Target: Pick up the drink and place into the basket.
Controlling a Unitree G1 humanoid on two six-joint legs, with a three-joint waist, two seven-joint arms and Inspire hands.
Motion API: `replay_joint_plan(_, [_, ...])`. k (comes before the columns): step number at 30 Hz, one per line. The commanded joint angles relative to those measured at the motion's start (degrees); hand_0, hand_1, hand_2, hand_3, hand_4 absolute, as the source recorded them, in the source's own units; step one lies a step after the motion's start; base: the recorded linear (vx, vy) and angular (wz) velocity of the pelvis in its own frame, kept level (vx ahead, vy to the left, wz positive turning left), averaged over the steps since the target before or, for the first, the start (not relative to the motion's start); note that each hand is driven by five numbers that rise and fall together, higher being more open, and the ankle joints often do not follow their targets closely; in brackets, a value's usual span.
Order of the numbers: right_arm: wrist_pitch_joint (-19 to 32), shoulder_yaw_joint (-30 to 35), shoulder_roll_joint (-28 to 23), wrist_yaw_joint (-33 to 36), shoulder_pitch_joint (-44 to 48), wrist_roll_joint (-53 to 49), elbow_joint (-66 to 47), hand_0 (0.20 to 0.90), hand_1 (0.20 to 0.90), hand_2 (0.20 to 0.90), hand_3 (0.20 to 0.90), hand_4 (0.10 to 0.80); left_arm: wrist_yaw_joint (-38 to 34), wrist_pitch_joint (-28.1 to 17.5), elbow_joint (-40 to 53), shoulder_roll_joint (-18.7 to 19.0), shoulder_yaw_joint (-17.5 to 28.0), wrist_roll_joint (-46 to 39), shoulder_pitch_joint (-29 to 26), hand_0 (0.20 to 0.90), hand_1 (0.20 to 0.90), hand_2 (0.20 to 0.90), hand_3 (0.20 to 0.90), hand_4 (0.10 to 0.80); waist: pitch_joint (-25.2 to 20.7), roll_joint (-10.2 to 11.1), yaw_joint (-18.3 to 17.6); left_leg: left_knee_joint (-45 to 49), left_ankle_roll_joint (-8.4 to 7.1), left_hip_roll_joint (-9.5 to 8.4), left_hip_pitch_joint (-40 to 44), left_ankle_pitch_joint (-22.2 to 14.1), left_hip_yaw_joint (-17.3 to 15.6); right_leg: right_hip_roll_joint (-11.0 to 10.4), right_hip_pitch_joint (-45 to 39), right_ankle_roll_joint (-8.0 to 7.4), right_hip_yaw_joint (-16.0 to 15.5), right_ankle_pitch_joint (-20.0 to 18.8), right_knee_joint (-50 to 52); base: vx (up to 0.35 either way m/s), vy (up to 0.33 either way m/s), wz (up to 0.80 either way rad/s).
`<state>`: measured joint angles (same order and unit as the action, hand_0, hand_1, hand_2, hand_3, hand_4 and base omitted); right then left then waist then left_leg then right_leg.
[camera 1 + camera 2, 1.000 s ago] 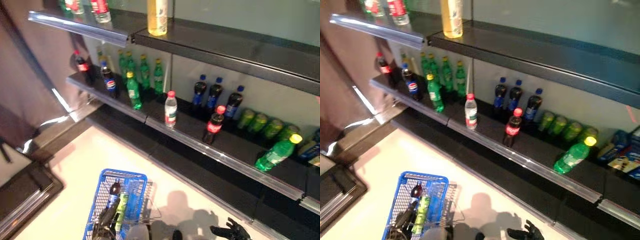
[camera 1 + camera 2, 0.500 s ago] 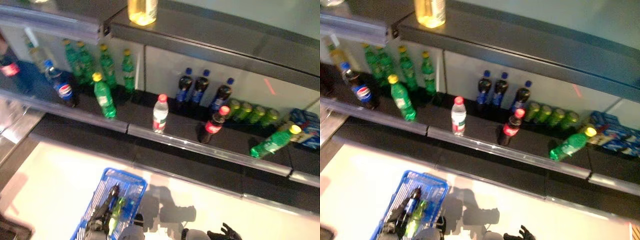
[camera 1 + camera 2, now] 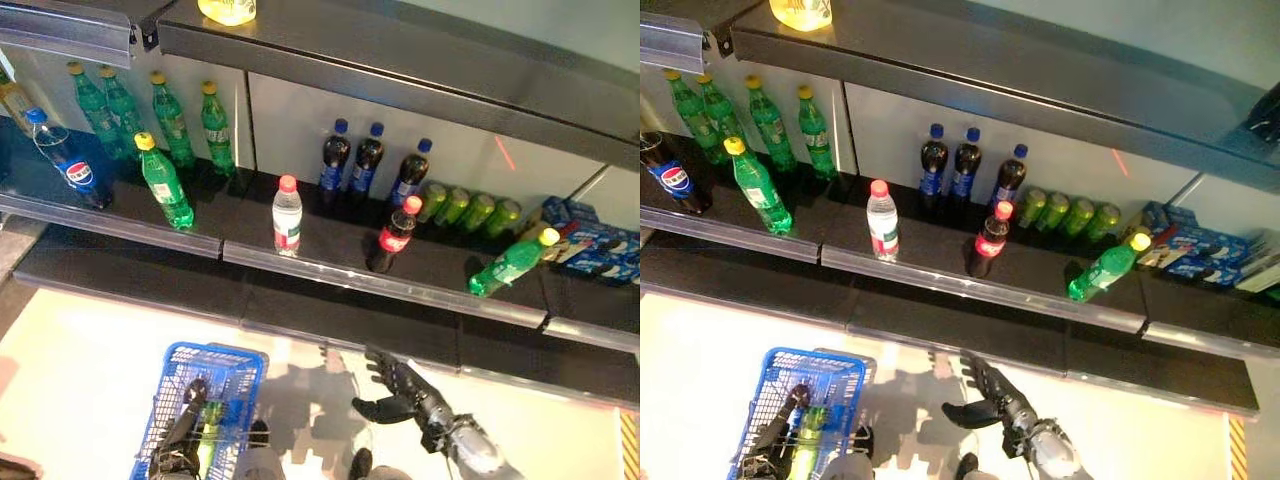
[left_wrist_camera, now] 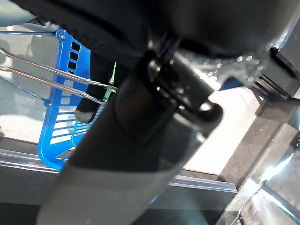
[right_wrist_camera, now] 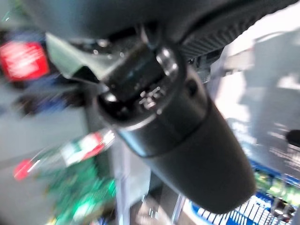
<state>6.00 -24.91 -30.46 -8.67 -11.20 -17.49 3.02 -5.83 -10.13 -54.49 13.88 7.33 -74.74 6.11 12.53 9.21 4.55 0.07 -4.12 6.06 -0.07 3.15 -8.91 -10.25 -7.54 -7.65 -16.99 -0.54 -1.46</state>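
Note:
The blue basket hangs low at the left from my left hand, which is shut on its thin wire handles. A dark bottle and a green drink lie in it. My right hand is open with spread fingers, empty, low in front of the shelf, below a cola bottle with a red cap. A clear water bottle with a red cap stands left of the cola. A green bottle with a yellow cap lies tilted at the right.
The dark shelf also holds dark bottles with blue caps, green cans, green bottles and a blue-labelled cola bottle. An upper shelf overhangs it, with a yellow drink. Blue packs lie at the far right.
The camera has swung right, so the shelf has shifted left in view. My right hand has risen from the bottom edge toward the shelf, fingers spread. The basket hangs as before.

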Motion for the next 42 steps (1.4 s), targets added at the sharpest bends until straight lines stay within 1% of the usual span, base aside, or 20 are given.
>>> replay_joint_plan(1, [6.7, 0.9, -1.2, -0.4, 6.5, -2.6, -11.8, 0.9, 0.9, 0.9, 0.9, 0.8, 2.8, 0.5, 3.2, -2.5, -5.2, 2.7, 1.2, 0.3, 0.3, 0.3, 0.2, 0.1, -3.1, -0.9, 2.0, 3.6, -0.96, 2.24, 1.0, -3.3, -1.1, -2.8, 0.8, -3.75, -1.3, -0.7, 3.5, 0.063, 0.014, 0.09])
replay_joint_plan(7, [8.7, 4.2, -1.2, 11.6, 13.7, -3.5, -19.4, 0.9, 0.9, 0.9, 0.9, 0.8, 2.3, 0.6, 2.3, -5.0, -5.7, 5.0, 1.8, 0.3, 0.3, 0.3, 0.2, 0.1, -3.9, -2.5, 3.7, 2.5, -1.21, 1.75, 2.4, -2.9, 0.3, -3.1, -0.7, -3.19, -2.6, 0.1, 3.7, 0.066, 0.07, 0.15])
replay_joint_plan(8, [7.0, 4.7, 0.0, 16.9, 17.5, -2.6, -20.6, 0.9, 0.9, 0.9, 0.9, 0.8, 1.7, 1.0, 2.6, -5.8, -6.3, 5.6, 1.6, 0.3, 0.3, 0.3, 0.2, 0.1, -3.9, -3.3, 4.7, 2.9, -1.3, 1.34, 2.2, -2.9, 1.1, -3.5, -1.1, -3.03, -3.2, 0.5, 4.1, 0.072, 0.145, 0.24])
replay_joint_plan(11, [4.6, 3.8, 1.9, 23.6, 24.1, -3.5, -19.4, 0.9, 0.9, 0.9, 0.9, 0.8, 1.8, 1.1, 2.1, -6.8, -7.4, 7.1, 1.3, 0.3, 0.3, 0.3, 0.2, 0.1, -3.4, -4.5, 6.5, 3.2, -1.29, 0.56, 2.2, -2.8, 2.8, -4.1, -1.8, -2.84, -4.7, 0.9, 4.8, 0.077, 0.117, 0.2])
replay_joint_plan(14, [1.0, 2.5, 4.4, 29.8, 31.1, -3.1, -16.4, 0.9, 0.9, 0.9, 0.9, 0.8, 2.8, 1.7, 1.6, -7.2, -8.3, 8.6, 1.6, 0.3, 0.3, 0.3, 0.2, 0.1, -3.1, -5.5, 8.9, 3.5, -1.17, -0.69, 2.1, -2.6, 4.8, -4.7, -3.2, -2.69, -7.0, 1.3, 5.3, 0.129, 0.116, 0.37])
replay_joint_plan(15, [-0.4, 2.1, 5.2, 33.4, 33.4, -3.0, -15.1, 0.9, 0.9, 0.9, 0.9, 0.8, 3.5, 2.2, 1.3, -7.1, -8.4, 9.5, 2.0, 0.3, 0.3, 0.3, 0.2, 0.1, -2.9, -5.9, 10.0, 4.0, -1.17, -1.18, 1.6, -2.4, 5.7, -4.9, -3.7, -2.53, -7.9, 1.4, 5.6, 0.13, 0.094, 0.58])
replay_joint_plan(17, [-1.0, 2.0, 6.2, 37.6, 35.0, -1.7, -13.9, 0.9, 0.9, 0.9, 0.9, 0.8, 4.1, 2.3, 1.0, -7.1, -8.5, 10.2, 2.3, 0.3, 0.3, 0.3, 0.2, 0.1, -2.7, -6.3, 10.9, 4.7, -1.11, -1.65, 0.9, -2.3, 6.6, -5.1, -3.9, -2.41, -8.7, 1.6, 6.0, 0.117, 0.081, 0.74])
replay_joint_plan(18, [-1.7, 2.4, 7.4, 44.1, 36.3, 0.8, -12.7, 0.9, 0.9, 0.9, 0.9, 0.8, 4.5, 2.5, 0.9, -7.2, -8.6, 11.0, 2.8, 0.3, 0.3, 0.3, 0.2, 0.1, -2.1, -6.7, 11.9, 5.8, -1.04, -2.17, 0.0, -2.2, 7.5, -5.3, -4.1, -2.3, -9.6, 1.8, 7.0, 0.112, 0.079, 0.67])
replay_joint_plan(20, [-1.9, 3.5, 9.1, 50.7, 37.4, 3.0, -11.1, 0.9, 0.9, 0.9, 0.9, 0.8, 4.6, 2.9, 0.7, -7.3, -8.4, 12.1, 3.3, 0.3, 0.3, 0.3, 0.2, 0.1, -1.5, -7.3, 12.6, 7.6, -0.98, -2.85, -1.6, -2.3, 8.3, -5.7, -3.9, -2.01, -10.5, 2.3, 8.4, 0.106, 0.105, 0.62])
replay_joint_plan(21, [-3.1, 4.3, 10.3, 55.5, 38.3, 6.6, -10.0, 0.9, 0.9, 0.9, 0.9, 0.8, 4.5, 3.5, 0.5, -7.5, -8.0, 12.9, 3.5, 0.3, 0.3, 0.3, 0.2, 0.1, -0.8, -8.0, 13.1, 8.9, -0.98, -3.48, -3.1, -2.2, 8.9, -6.1, -3.4, -1.64, -11.1, 2.6, 9.7, 0.066, 0.108, 0.63])
replay_joint_plan(23, [-4.1, 4.7, 11.0, 57.3, 39.1, 8.7, -9.4, 0.9, 0.9, 0.9, 0.9, 0.8, 4.8, 4.0, 0.3, -7.5, -7.7, 13.8, 3.7, 0.3, 0.3, 0.3, 0.2, 0.1, 0.0, -8.6, 13.4, 10.1, -1.0, -3.99, -4.5, -2.1, 9.5, -6.6, -2.7, -1.34, -11.5, 2.8, 10.8, 0.023, 0.091, 0.46])
replay_joint_plan(27, [-7.4, 4.3, 11.4, 59.6, 42.2, 10.6, -8.0, 0.9, 0.9, 0.9, 0.9, 0.8, 6.2, 4.8, 0.2, -7.4, -7.4, 14.1, 3.4, 0.3, 0.3, 0.3, 0.2, 0.1, 3.4, -10.4, 14.2, 12.7, -0.99, -5.13, -7.7, -2.2, 10.4, -7.7, -0.4, -0.91, -11.7, 3.4, 13.5, -0.025, 0.082, 0.15])
replay_joint_plan(30, [-9.0, 4.5, 10.5, 64.2, 44.4, 12.5, -7.5, 0.9, 0.9, 0.9, 0.9, 0.8, 7.5, 4.8, 0.9, -7.2, -7.9, 12.6, 2.2, 0.3, 0.3, 0.3, 0.2, 0.1, 6.2, -11.1, 14.1, 14.0, -0.88, -5.52, -9.7, -2.5, 10.1, -8.3, 1.5, -0.8, -11.4, 3.5, 14.8, -0.112, 0.046, -0.01])
replay_joint_plan(31, [-10.1, 4.8, 10.3, 67.9, 45.8, 15.1, -7.2, 0.9, 0.9, 0.9, 0.9, 0.8, 8.4, 4.5, 1.4, -7.1, -8.6, 11.7, 1.4, 0.3, 0.3, 0.3, 0.2, 0.1, 7.6, -11.4, 13.9, 14.6, -0.8, -5.62, -10.6, -2.6, 10.1, -8.5, 2.5, -0.69, -11.2, 3.5, 15.3, -0.162, 0.029, -0.02])
replay_joint_plan(34, [-10.9, 6.4, 9.4, 73.9, 49.2, 21.1, -6.8, 0.9, 0.9, 0.9, 0.9, 0.8, 10.4, 3.0, 3.4, -7.1, -11.3, 10.1, -0.3, 0.3, 0.3, 0.3, 0.2, 0.1, 11.1, -12.3, 13.4, 16.2, -0.57, -5.64, -13.2, -3.1, 9.9, -9.0, 5.6, -0.5, -10.1, 3.6, 17.0, -0.187, 0.024, -0.04])
replay_joint_plan(38, [-11.1, 6.4, 8.0, 74.6, 52.2, 25.4, -7.6, 0.9, 0.9, 0.9, 0.9, 0.8, 11.5, 1.8, 5.5, -7.1, -14.2, 7.0, -1.9, 0.3, 0.3, 0.3, 0.2, 0.1, 13.3, -13.1, 12.7, 15.8, -0.26, -5.58, -14.5, -2.6, 9.4, -9.0, 7.8, -0.56, -9.1, 3.3, 17.1, -0.126, 0.028, -0.13])
replay_joint_plan(42, [-10.8, 5.9, 6.7, 74.0, 53.2, 25.4, -9.5, 0.9, 0.9, 0.9, 0.9, 0.8, 11.0, 1.4, 6.4, -7.0, -15.3, 6.7, -3.0, 0.3, 0.3, 0.3, 0.2, 0.1, 13.9, -13.3, 12.3, 15.0, 0.02, -5.67, -14.6, -2.4, 9.1, -8.8, 8.9, -0.55, -8.6, 3.3, 17.0, -0.06, 0.008, -0.12])
